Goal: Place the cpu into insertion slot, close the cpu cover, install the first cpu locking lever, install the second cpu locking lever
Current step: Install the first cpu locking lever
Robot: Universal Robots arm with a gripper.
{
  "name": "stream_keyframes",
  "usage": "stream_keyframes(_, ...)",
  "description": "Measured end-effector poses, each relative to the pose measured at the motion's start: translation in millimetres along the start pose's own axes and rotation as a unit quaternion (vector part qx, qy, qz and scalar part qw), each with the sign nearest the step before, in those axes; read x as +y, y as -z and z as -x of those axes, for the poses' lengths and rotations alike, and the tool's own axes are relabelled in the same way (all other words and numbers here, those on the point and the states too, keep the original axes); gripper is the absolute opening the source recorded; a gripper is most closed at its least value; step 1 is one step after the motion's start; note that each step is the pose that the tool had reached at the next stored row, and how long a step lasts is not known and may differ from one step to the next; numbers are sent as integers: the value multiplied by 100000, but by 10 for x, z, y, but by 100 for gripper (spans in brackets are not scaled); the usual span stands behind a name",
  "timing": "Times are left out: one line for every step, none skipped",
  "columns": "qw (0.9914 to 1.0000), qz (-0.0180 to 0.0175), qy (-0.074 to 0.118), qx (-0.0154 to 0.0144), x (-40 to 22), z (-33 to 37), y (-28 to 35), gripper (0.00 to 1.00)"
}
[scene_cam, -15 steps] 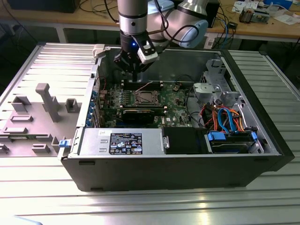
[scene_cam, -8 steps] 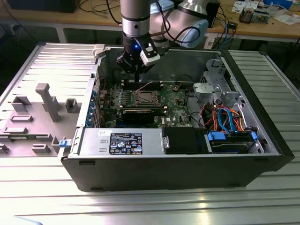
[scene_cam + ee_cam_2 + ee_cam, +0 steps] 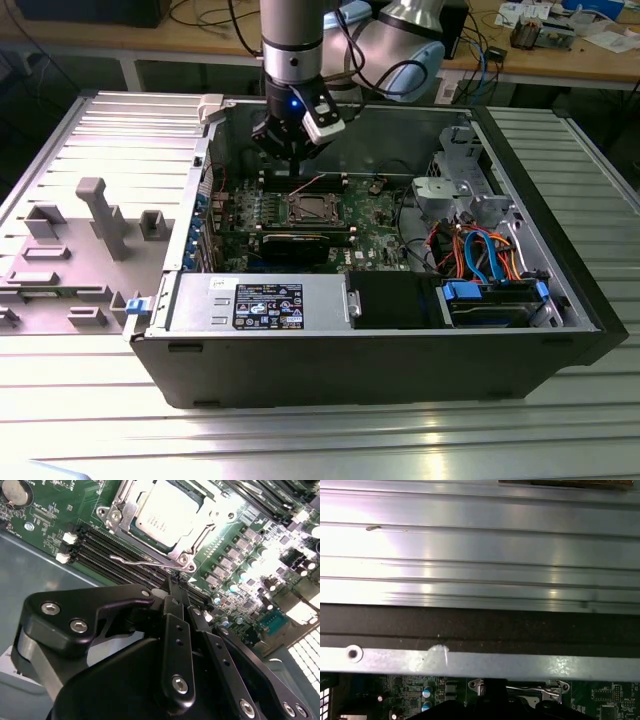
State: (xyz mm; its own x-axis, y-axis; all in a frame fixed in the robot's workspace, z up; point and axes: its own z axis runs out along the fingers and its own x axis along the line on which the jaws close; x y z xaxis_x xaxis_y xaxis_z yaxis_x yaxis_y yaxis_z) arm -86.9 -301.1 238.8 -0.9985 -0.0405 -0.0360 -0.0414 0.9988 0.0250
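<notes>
Exterior view: an open computer case (image 3: 380, 370) is seen lying on a ribbed aluminium table (image 3: 300, 440), with the arm reaching down into it from above. The gripper (image 3: 292, 150) is held over the far edge of the green circuit board (image 3: 375, 212), just beyond the socket (image 3: 292, 210). A grey plastic fixture (image 3: 100, 215) is set on the table at the exterior view's left. A bundle of blue and orange cables (image 3: 480, 250) is seen inside the case at the exterior view's right.

In the second wrist view the chip (image 3: 167, 512) is shown seated in the socket (image 3: 107, 514). It appears as a flat square with a pale, silvery-grey metal top, brightly lit, with faint print that is not legible. A thin silvery cover frame (image 3: 150, 544) is laid flat around the chip's edges, so that the metal top is left showing through the cut-out. One thin wire lever (image 3: 140, 561) is stretched from the socket's near corner out over the long black memory slots (image 3: 110, 550), and its hooked end is seen standing free. Whether the lever is latched cannot be told.

The gripper's (image 3: 175, 587) black fingers (image 3: 176, 630) are brought together, tips just beside the lever; contact with it cannot be made out.

In the first wrist view the case's metal rim (image 3: 480, 662) is crossed in front of the table (image 3: 480, 545).
</notes>
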Motion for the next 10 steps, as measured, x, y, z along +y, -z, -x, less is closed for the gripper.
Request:
stream_keyframes(100000, 0, -3, 3, 1, 15, -5, 11)
stream_keyframes(100000, -3, -6, 2, 2, 30, -9, 11)
stream_keyframes(100000, -3, -4, 3, 5, 43, -12, 11)
stream_keyframes(100000, 2, -1, 0, 10, 58, -18, 11)
stream_keyframes(100000, -3, -1, 1, 13, 65, -20, 11)
stream_keyframes(100000, -15, -2, 7, 18, 73, -24, 11)
stream_keyframes(100000, -31, -7, 4, 25, 80, -28, 11)
stream_keyframes(100000, -40, 0, 2, 29, 89, -32, 11)
stream_keyframes(100000, -48, 1, 5, 33, 98, -35, 11)
stream_keyframes(100000, -54, -2, 7, 36, 112, -40, 11)
